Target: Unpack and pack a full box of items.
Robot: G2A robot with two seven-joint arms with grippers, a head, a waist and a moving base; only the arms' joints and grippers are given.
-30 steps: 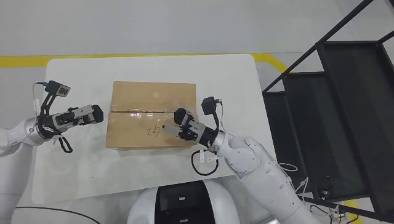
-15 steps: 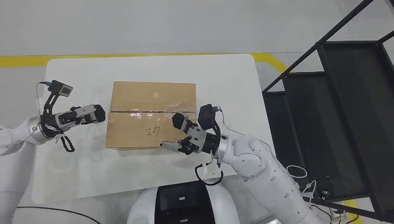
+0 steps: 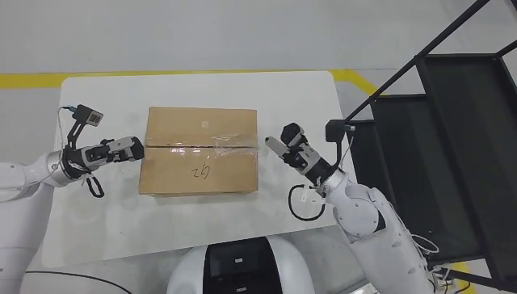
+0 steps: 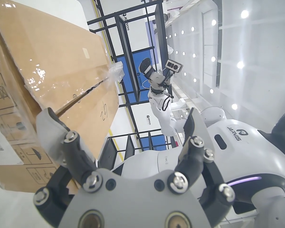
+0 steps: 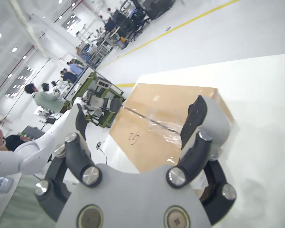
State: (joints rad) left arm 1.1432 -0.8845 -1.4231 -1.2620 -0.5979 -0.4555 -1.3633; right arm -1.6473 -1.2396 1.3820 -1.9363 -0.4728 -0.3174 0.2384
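At box (image 3: 199,150) ends: left tool (image 3: 135,145), right tool (image 3: 279,141) spread; tape (image 4: 115,71) bunched.

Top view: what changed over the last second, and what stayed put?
The right claw, open, came off the top of the box near its right, robot-side corner and pulled back to the right, over the table. The left claw edged closer to the box's left side. The box stayed put, flaps closed.
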